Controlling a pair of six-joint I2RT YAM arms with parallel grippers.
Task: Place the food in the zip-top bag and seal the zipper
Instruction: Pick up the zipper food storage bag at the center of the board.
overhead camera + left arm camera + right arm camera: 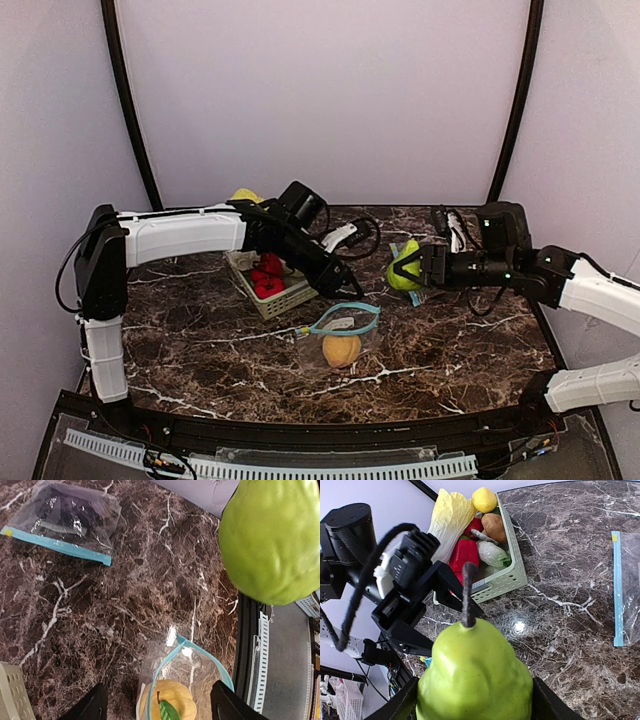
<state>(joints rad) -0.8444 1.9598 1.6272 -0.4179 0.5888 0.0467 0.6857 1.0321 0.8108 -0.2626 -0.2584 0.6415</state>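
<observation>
Green pear [475, 680]: pinched by the right gripper [472, 705], held up off the table [200, 340], right of centre in the top view.
Peach [341, 350]: already sitting in the bag [190, 672], lower middle of the top view.
Bag: lying on the marble, mouth gaping.
Left gripper [159, 707]: fingers spread wide, just above the bag mouth.
Basket [510, 580]: upper left, has red peppers [465, 552], cabbage [447, 517] and a lemon [484, 499].

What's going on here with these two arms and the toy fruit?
Two robot arms are packing toy food into a zip-top bag. An orange peach already lies inside, and the bag's mouth gapes open. The right gripper holds a green pear in the air near the bag, not yet in. The left gripper hangs open over the bag's mouth.
</observation>
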